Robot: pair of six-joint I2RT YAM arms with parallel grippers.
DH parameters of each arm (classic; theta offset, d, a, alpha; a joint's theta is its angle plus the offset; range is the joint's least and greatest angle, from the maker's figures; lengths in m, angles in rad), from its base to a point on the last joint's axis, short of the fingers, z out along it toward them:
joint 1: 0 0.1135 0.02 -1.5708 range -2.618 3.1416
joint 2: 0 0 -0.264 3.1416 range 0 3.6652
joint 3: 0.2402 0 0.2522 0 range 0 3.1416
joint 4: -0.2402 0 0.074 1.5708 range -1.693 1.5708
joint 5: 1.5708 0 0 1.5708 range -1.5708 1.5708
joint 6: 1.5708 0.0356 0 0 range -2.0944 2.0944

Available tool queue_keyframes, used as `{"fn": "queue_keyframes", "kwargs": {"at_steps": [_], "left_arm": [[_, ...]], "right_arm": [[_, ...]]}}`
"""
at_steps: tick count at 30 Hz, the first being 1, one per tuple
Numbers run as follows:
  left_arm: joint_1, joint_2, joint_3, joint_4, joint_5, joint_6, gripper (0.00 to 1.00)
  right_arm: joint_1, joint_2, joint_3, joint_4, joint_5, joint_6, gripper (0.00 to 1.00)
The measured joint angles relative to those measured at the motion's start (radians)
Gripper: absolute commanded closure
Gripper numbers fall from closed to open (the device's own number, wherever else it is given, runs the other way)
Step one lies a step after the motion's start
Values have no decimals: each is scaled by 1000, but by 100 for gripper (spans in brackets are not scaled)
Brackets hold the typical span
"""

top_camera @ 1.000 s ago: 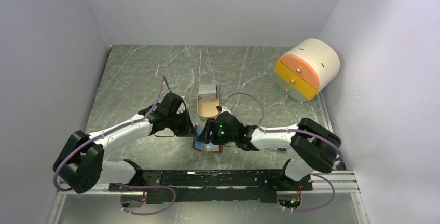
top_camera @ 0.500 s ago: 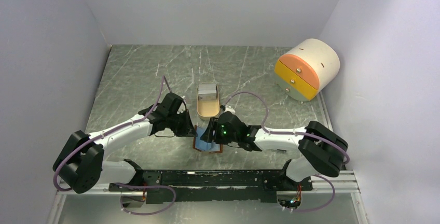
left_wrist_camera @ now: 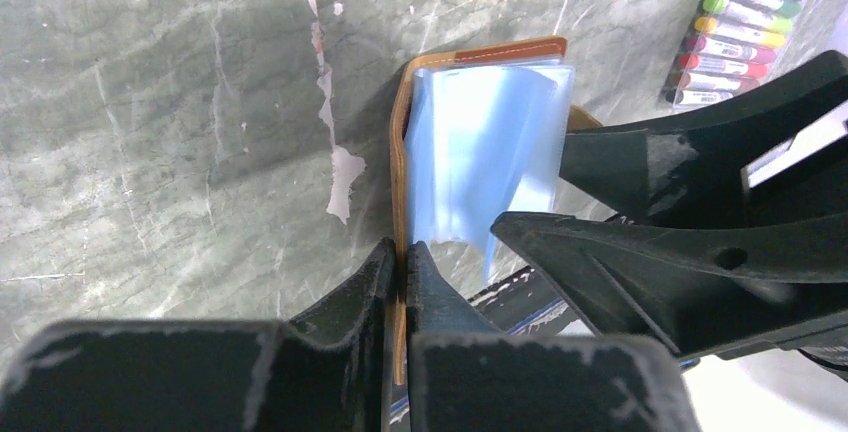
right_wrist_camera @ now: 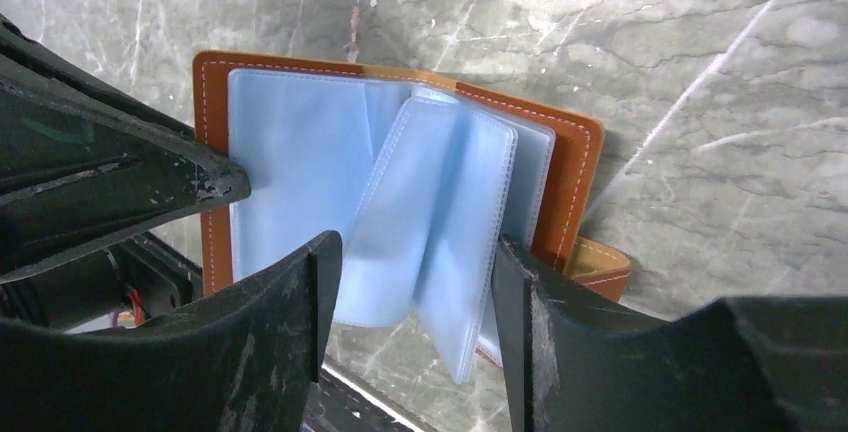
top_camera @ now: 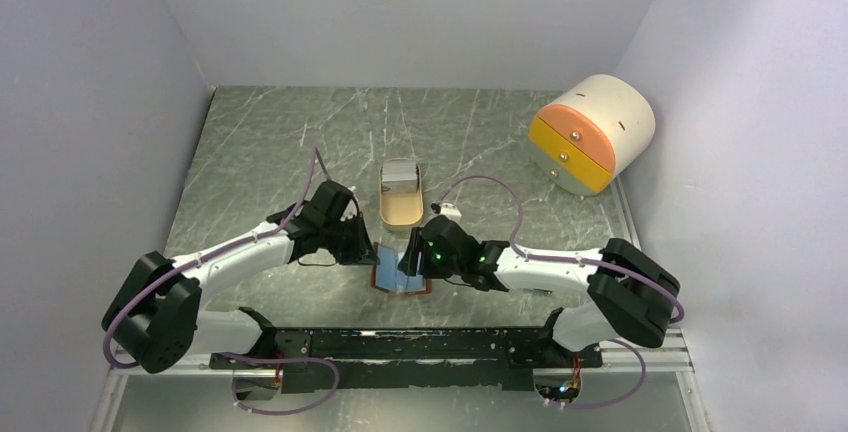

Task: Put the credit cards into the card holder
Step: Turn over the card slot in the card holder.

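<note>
The card holder (top_camera: 398, 278) lies open on the table, a brown leather cover (right_wrist_camera: 575, 177) with light blue plastic sleeves (right_wrist_camera: 440, 202) fanned up from it. My left gripper (left_wrist_camera: 403, 250) is shut on the cover's left edge (left_wrist_camera: 400, 152), pinning it. My right gripper (right_wrist_camera: 415, 242) is open, its fingers standing on either side of the raised sleeves without pinching them. What look like the grey-white credit cards (top_camera: 400, 174) rest at the far end of a small tan tray (top_camera: 400, 212) just behind the holder. In the top view both grippers (top_camera: 372, 250) (top_camera: 410, 258) meet over the holder.
A cream cylindrical drawer unit (top_camera: 592, 132) with orange and yellow fronts sits at the back right. A row of coloured pens (left_wrist_camera: 740, 32) lies beside the holder, under the right arm. Grey walls close in on both sides, and the arms' base rail (top_camera: 400, 347) runs along the near edge.
The right arm has shifted slightly to the right, uncovering more of the blue sleeves in the top view. The left gripper has kept its grip without moving.
</note>
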Motion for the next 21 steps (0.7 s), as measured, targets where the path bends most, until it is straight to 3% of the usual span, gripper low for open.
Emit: {"fn": "queue_keyframes", "kwargs": {"at_steps": [21], "left_arm": [[0, 10, -28, 22, -5, 8, 91]], "right_arm": [[-1, -19, 103, -141, 78, -104, 39]]}}
